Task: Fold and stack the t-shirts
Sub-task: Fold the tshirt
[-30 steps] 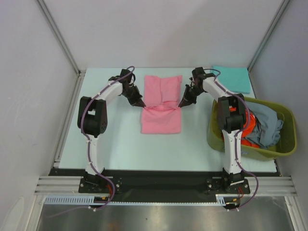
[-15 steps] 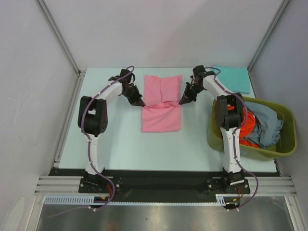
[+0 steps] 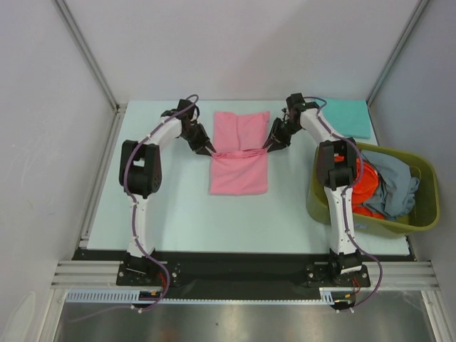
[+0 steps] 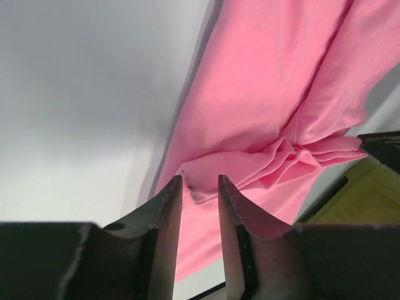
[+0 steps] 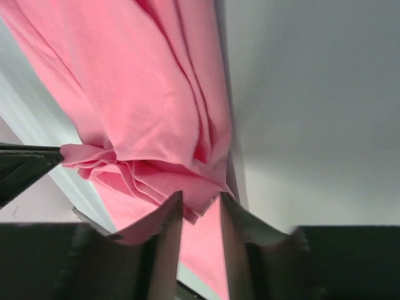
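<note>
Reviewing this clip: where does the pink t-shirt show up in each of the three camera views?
Top external: the soft pink cloth t-shirt lies spread mid-frame, slightly above centre.
Left wrist: the shirt fills the upper right, running down past the fingers.
Right wrist: the shirt fills the upper left, hanging down to the fingers.
Shared landmark: the bunched crease across the shirt's middle, right of centre in the left wrist view and lower left in the right wrist view.

lab test cell: plain white panel walls (image 3: 249, 43), aluminium rail frame (image 3: 89, 273)
</note>
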Motion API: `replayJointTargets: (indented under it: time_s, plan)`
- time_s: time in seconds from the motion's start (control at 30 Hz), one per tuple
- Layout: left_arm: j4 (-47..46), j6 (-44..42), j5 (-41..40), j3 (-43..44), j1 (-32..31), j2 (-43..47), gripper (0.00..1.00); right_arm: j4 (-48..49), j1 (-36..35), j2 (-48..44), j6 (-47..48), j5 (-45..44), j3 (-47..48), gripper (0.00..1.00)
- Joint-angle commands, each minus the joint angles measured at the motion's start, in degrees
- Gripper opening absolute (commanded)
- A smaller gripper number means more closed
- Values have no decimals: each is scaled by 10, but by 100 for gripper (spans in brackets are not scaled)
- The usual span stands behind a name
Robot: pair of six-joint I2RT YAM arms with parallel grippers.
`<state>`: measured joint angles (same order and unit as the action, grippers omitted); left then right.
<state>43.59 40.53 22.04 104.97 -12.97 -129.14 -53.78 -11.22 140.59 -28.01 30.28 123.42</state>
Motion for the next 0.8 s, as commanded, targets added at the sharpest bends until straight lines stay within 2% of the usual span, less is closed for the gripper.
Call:
replayJointTargets:
  time_s: [0.0, 0.03, 0.07, 0.1, 0.13, 0.17, 0.2, 0.23, 0.3, 0.37, 0.43, 0.47, 0.53, 0.57, 0.6, 0.63, 0.7, 0.77]
  plan:
    - [15, -30, -40, 58, 13, 8, 36, -47, 11, 17, 7, 0, 85, 39]
    - [22, -40, -78, 67, 12, 16, 42, -60, 10, 15, 12, -8, 103, 42]
    - [40, -51, -97, 82, 9, 35, 54, -96, 9, 10, 31, -21, 126, 44]
    - [49, -70, -114, 81, 7, 53, 61, -117, 5, 3, 44, -60, 132, 50]
    - [47, -80, -131, 70, 5, 73, 63, -134, 0, -12, 60, -82, 127, 52]
    - [39, -88, -132, 25, -2, 97, 65, -151, -6, -47, 86, -103, 88, 54]
    - [26, -99, -129, -6, -7, 154, 66, -152, -26, -72, 98, -137, 63, 60]
    - [-6, -104, -104, -39, -13, 181, 66, -150, -36, -94, 105, -147, 35, 61]
    - [-41, -101, -53, -128, -34, 246, 55, -120, -60, -161, 113, -145, -58, 64]
    - [-100, -89, 47, -210, -56, 274, 46, -101, -87, -200, 100, -114, -100, 65]
    - [-193, -55, 126, -261, -67, 291, 38, -74, -107, -218, 89, -67, -156, 57]
    - [-219, -42, 158, -302, -78, 293, 29, -39, -111, -226, 82, -15, -175, 53]
    - [-258, -24, 173, -325, -83, 284, 24, -1, -115, -234, 57, 32, -229, 38]
    - [-259, -23, 180, -332, -84, 272, 19, 28, -114, -233, 47, 69, -243, 26]
    - [-251, -30, 180, -327, -82, 261, 17, 41, -112, -223, 32, 86, -252, 4]
    - [-233, -36, 185, -324, -83, 247, 17, 52, -111, -217, 28, 101, -265, 0]
    - [-211, -63, 186, -307, -81, 201, 13, 53, -110, -195, 34, 144, -262, 0]
    - [-181, -83, 184, -298, -77, 166, 9, 10, -111, -153, 64, 161, -232, 0]
